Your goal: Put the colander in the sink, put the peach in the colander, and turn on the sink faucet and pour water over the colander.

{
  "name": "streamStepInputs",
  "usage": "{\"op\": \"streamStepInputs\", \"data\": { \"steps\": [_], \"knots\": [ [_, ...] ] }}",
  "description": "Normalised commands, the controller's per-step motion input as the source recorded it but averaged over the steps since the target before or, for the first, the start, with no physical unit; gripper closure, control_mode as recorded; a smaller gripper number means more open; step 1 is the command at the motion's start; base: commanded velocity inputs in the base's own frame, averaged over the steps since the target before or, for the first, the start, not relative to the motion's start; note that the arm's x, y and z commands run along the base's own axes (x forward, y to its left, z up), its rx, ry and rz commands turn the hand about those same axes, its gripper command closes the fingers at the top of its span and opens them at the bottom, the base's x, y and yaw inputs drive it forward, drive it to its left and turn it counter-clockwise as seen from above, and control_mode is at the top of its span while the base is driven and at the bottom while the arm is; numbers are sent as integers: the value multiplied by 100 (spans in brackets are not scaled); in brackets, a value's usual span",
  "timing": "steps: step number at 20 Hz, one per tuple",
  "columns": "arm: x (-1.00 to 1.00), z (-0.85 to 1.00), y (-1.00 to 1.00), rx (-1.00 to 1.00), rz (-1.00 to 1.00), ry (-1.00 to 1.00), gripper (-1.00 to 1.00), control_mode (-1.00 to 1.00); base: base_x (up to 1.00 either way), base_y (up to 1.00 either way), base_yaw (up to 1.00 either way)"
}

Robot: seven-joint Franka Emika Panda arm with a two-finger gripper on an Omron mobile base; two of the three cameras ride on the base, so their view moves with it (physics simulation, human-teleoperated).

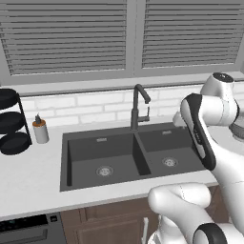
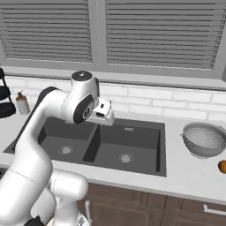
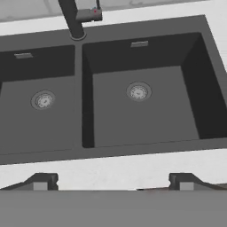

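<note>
Colander (image 2: 204, 140) sits on the countertop's right end, peach (image 2: 222, 166) beside it, sink (image 2: 145, 152) bare. My gripper (image 3: 113, 182), spread wide, holds nothing; first step pending, so I'd swing right.

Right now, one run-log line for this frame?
claw: open, above sink | colander: on counter, right | peach: beside colander | faucet: off

Both sink (image 3: 133, 111) basins free (faucet (image 1: 138, 107) behind)

- The sink (image 1: 102, 143) looks matt dark grey, with shiny metal drains.
- The colander (image 2: 204, 140) is silver-grey perforated metal.
- The sink faucet (image 1: 138, 106) has a dark, dull finish.
- The counter (image 1: 28, 178) is pale and smooth.
- The cabinet fronts (image 2: 132, 203) look like brown wood.
</note>
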Motion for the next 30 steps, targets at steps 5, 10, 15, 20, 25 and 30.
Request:
{"op": "streamStepInputs", "data": {
  "steps": [5,10,15,20,25,30],
  "knots": [
    [0,-27,-46,0,-16,0,-100,-100,0,0,0],
    [0,-36,-51,0,-19,-11,-100,-100,0,0,0],
    [0,-28,-73,0,-27,-4,-100,-100,0,0,0],
    [1,-1,-58,6,-45,0,-100,-100,0,0,0],
    [4,0,-58,6,-43,0,-100,-100,0,0,0],
    [15,0,-75,5,-33,0,-100,-100,0,0,0]
  ]
}}
